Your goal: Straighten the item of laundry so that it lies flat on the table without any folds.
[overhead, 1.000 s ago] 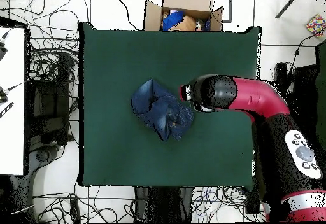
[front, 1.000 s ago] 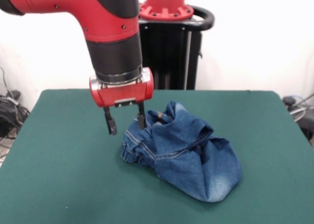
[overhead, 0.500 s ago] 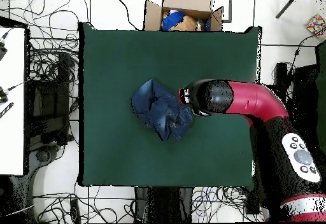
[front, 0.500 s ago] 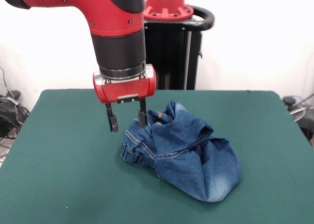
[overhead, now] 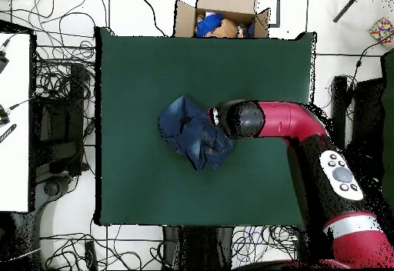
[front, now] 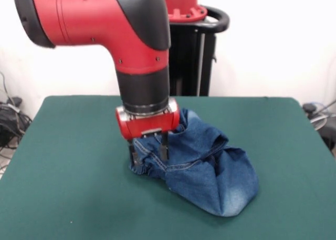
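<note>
Where the front view looks across the green worktop [front: 63, 161], the jeans [front: 210, 169] sit bunched in a rumpled heap near its middle, folded over themselves. The gripper [front: 149, 152] is still in the air at the heap's left end, its two fingers [front: 164, 148] apart and holding no denim.

From overhead, the jeans [overhead: 192, 132] lie crumpled at the worktop's [overhead: 154, 60] centre, and the red arm's wrist [overhead: 238, 119] covers the gripper at the heap's right edge.
</note>
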